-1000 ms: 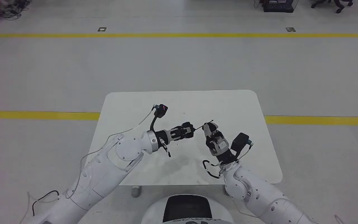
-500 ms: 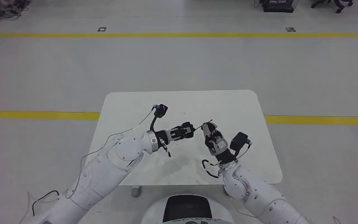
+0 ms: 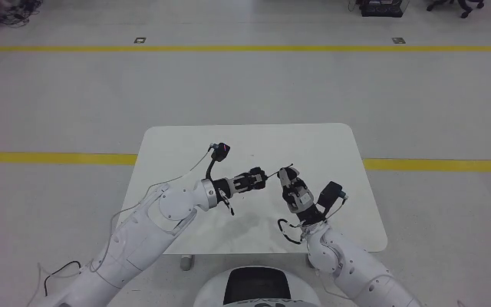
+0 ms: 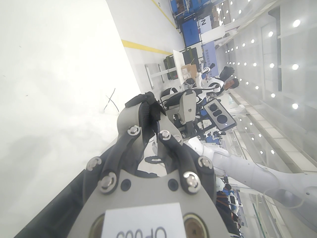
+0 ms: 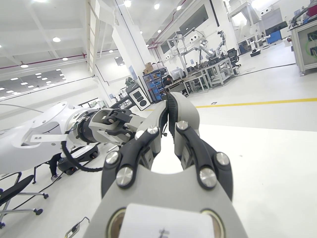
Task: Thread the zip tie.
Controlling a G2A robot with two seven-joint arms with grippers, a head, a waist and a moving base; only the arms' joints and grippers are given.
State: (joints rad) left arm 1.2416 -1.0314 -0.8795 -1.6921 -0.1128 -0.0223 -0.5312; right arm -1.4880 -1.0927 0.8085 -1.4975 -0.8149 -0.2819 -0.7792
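While I hold the right claw (image 5: 169, 105) pinched on the zip tie (image 4: 110, 99), just beside the closed left claw (image 4: 148, 105), barely anything has shifted.

L gripper (image 3: 262, 179) left of R gripper (image 3: 283, 171) — tips near, over table (image 3: 322, 146) centre

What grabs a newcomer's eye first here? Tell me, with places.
Two white arms meet above the middle of the white table, with the left gripper and right gripper nearly tip to tip, both shut. A thin black zip tie sticks out at the right gripper's tip.
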